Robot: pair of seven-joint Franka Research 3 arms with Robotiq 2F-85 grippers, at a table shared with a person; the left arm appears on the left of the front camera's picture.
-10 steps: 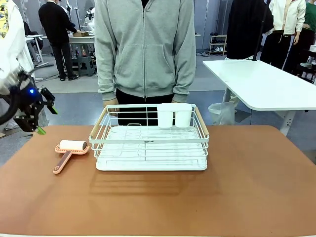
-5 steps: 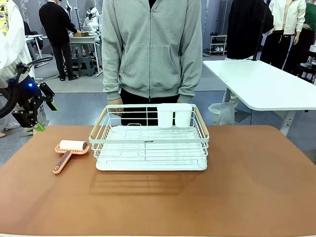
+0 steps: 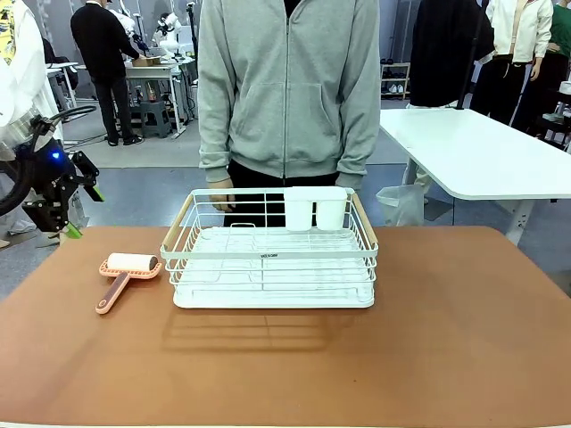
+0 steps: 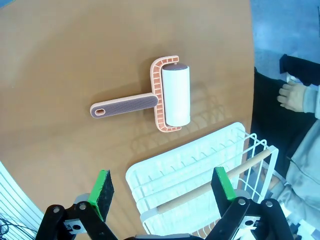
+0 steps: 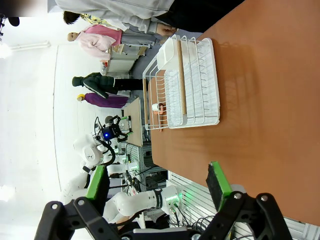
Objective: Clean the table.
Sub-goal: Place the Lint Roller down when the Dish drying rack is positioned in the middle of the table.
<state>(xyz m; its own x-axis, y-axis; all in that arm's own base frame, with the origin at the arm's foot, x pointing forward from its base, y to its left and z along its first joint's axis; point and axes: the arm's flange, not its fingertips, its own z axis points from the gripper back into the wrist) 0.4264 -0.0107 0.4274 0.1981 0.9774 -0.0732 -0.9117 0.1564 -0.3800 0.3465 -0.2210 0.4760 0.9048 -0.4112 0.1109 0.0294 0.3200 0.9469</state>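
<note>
We see the left gripper (image 3: 78,212) hanging past the table's left edge, above the floor at the far-left corner, its green pads spread wide with nothing between them; in its wrist view (image 4: 162,192) the open fingers frame the roller and a corner of the rack below. The right gripper (image 5: 159,186) is also spread wide and empty, looking along the table from the right side. The table (image 3: 464,330) fills the near and middle ground, its reddish-brown top running to rounded far corners. On it, nearest the left gripper, lies a lint roller (image 3: 128,271) with a white roll in an orange frame, its handle pointing toward the near-left. Just right of it, a small gap between them, stands a white wire rack (image 3: 270,252) with wooden side rails and two white cups hung on its far rail. A small dark label sits on the rack's near rail, too small to read. The near strip and the right third of the top lie bare. A person (image 3: 290,89) in a grey hoodie stands at the far edge, hands just behind the rack. A white table (image 3: 486,152) stands far right.
</note>
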